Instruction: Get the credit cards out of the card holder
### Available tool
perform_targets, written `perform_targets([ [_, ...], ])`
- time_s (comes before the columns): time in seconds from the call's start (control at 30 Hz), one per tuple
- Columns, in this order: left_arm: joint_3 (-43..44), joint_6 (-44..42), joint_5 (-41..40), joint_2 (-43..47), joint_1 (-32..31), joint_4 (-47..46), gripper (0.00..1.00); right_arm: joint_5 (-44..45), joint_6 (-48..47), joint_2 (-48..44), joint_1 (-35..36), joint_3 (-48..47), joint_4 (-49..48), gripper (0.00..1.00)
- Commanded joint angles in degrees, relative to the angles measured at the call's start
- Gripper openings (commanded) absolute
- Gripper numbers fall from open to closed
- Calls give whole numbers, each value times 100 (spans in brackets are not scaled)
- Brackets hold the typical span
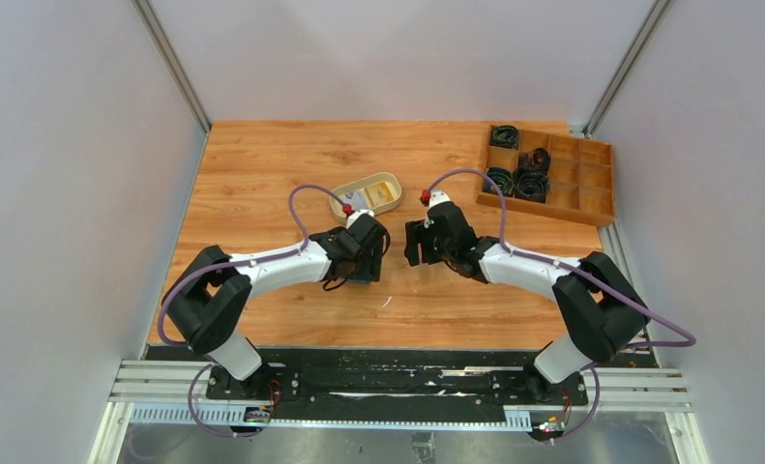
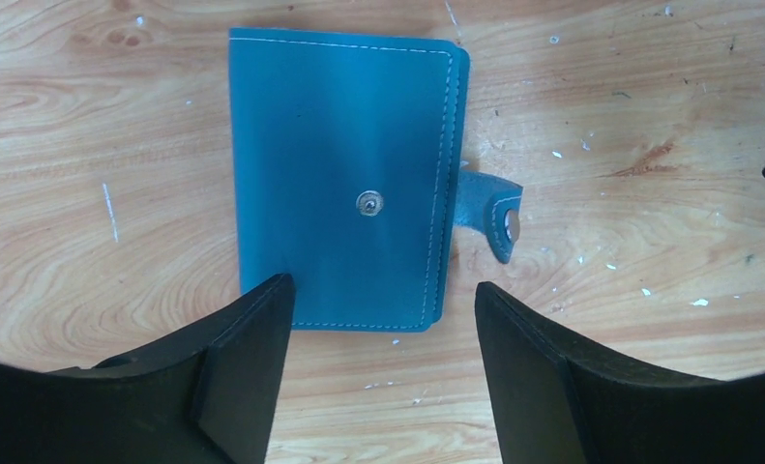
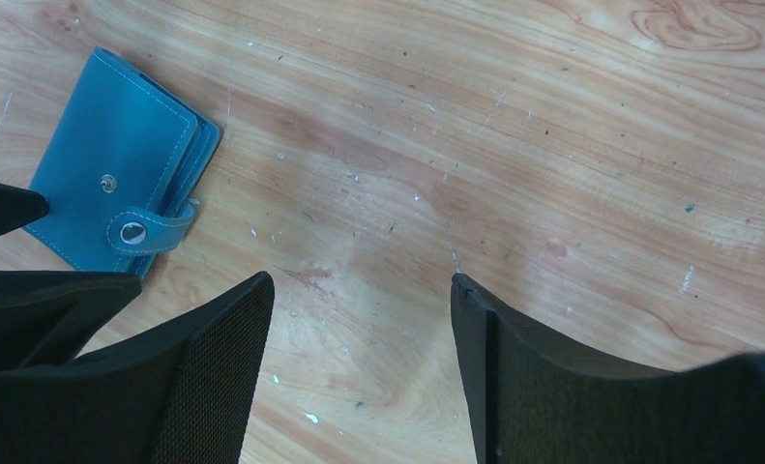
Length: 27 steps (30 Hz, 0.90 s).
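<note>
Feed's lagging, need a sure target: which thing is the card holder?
On the wooden table, look mid-table beneath the left arm's open fingers. The flat blue stitched wallet lies there folded, snap tab undone. Unlike the cream oval tray beyond, it's rectangular and blue.

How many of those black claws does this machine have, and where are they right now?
2. The left gripper hangs open just above the blue wallet. The right gripper hangs open over the wooden table, beside the wallet. None seems hidden.
</note>
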<state>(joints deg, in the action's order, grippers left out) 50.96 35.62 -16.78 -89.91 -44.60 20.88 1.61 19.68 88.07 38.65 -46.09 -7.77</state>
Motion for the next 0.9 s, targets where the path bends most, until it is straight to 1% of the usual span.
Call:
perform_targets([
  [0.0, 295, -22, -411, -377, -221, 362, 71, 136, -28, -172, 11, 214, -2, 71],
  [0.23, 305, 144, -589, -644, -282, 418, 70, 186, -36, -301, 11, 393, -27, 72],
  [0.5, 193, 183, -484, -559, -286, 251, 62, 148, -42, -322, -18, 443, -58, 72],
  [0.6, 143, 183, -391, -560, -286, 159, 54, 139, -26, -306, -18, 443, -75, 72],
  [0.73, 54, 213, -275, -555, -286, 29, 39, 129, -10, -323, -17, 449, -84, 72],
  [0.8, 13, 209, -184, -466, -286, -44, 31, 106, -17, -372, -17, 456, -89, 71],
  [0.87, 2, 200, -76, -296, -286, -69, 26, 76, 14, -410, -21, 481, -137, 71],
])
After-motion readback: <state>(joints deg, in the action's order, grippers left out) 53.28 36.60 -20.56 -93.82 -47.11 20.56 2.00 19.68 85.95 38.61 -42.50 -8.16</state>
